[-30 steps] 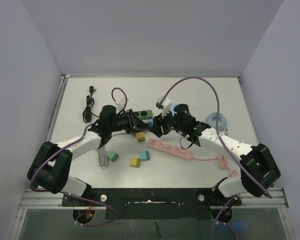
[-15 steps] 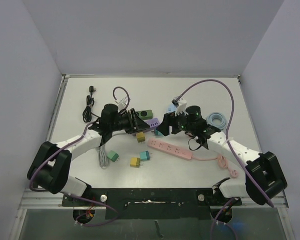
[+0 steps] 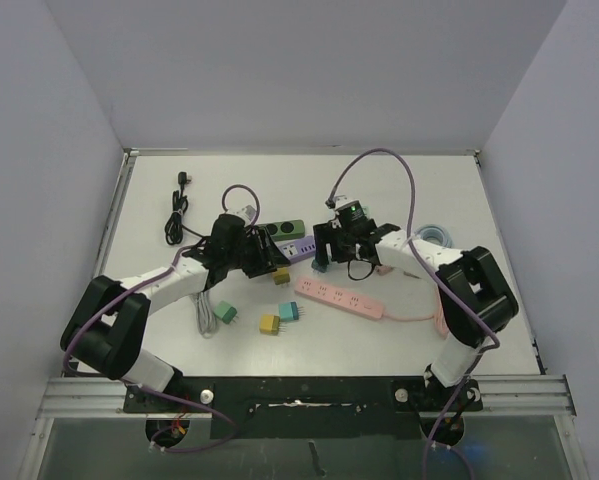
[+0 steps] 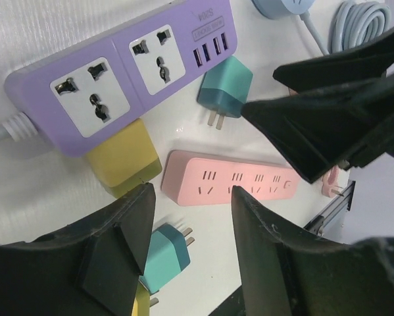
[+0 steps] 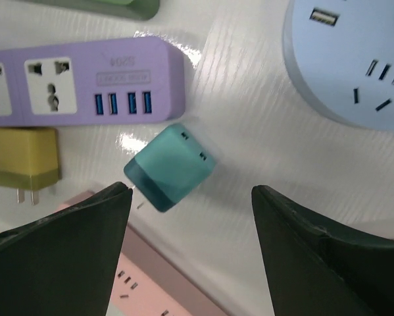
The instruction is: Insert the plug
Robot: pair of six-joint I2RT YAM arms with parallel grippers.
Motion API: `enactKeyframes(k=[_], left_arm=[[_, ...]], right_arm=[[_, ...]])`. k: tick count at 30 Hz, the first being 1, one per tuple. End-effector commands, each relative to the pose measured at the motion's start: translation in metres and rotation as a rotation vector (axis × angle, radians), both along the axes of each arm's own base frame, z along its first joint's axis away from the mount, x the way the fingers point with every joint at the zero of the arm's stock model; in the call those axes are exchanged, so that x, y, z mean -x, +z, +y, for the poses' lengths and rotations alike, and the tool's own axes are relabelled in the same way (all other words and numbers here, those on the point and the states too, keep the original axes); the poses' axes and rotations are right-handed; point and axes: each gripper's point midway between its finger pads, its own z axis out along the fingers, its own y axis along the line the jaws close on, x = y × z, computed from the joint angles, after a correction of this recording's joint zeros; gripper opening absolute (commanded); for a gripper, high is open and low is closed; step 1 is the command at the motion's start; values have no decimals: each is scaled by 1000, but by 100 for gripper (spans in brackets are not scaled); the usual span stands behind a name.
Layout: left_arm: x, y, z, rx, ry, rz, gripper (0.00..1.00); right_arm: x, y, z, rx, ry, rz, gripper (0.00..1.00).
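Note:
A teal plug (image 5: pixel 172 166) lies on the table just below the USB end of the purple power strip (image 5: pixel 85 82), prongs toward the pink strip. My right gripper (image 5: pixel 191 191) is open and empty, its fingers straddling the table just beside the teal plug; in the top view it (image 3: pixel 324 252) hovers over that plug. My left gripper (image 4: pixel 190 197) is open and empty, above the table between the yellow plug (image 4: pixel 121 161) and the pink power strip (image 4: pixel 229 184). In the top view it (image 3: pixel 264 258) sits by the purple strip (image 3: pixel 301 246).
A green strip (image 3: pixel 284 230) lies behind the purple one. A round blue socket hub (image 5: pixel 348 66) is at right. Loose teal (image 3: pixel 289 311), yellow (image 3: pixel 269 323) and green (image 3: pixel 225 313) plugs lie near the front. A black cable (image 3: pixel 177 212) is at far left.
My right arm has swung its wrist back to the left and now sits lower over the teal plug. My left gripper has edged slightly left. Nothing was gripped.

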Motion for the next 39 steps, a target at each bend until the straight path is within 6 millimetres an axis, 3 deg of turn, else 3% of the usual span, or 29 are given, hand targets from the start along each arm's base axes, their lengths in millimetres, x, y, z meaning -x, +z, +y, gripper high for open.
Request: enactKeyframes(k=[1,6,10,15,19,23,25,29,33,39], left_arm=[[-8,4,1,-13,11,-43,50],[-7,0,3,-21,15,-38,53],[-6,-1,5,-30,19,-38,55],[-6,0,7,-37,19,-45,57],[-4,0,6,-30,14,-45,58],[-3,6,2,0,4,-58,59],[-2,13,-2,26,-3,-80,59],[0,25,-10,72,-11,-131,59],[0,35,-24,112,-23,-185,60],[5,71,-52,238,-64,-310,62]], right_arm=[[-25,11,6,50,-77,-35,75],[-27,-2,19,76,-125,-17,80],[-34,-11,15,133,-187,-13,79],[-35,-20,14,160,-209,29,69],[-37,-19,16,140,-221,35,53],[-37,-2,17,62,-256,3,40],[-39,18,17,-9,-291,-41,39],[-41,53,19,-162,-373,-106,38],[-37,71,20,-267,-425,-125,38],[-26,98,31,-445,-450,-132,39]])
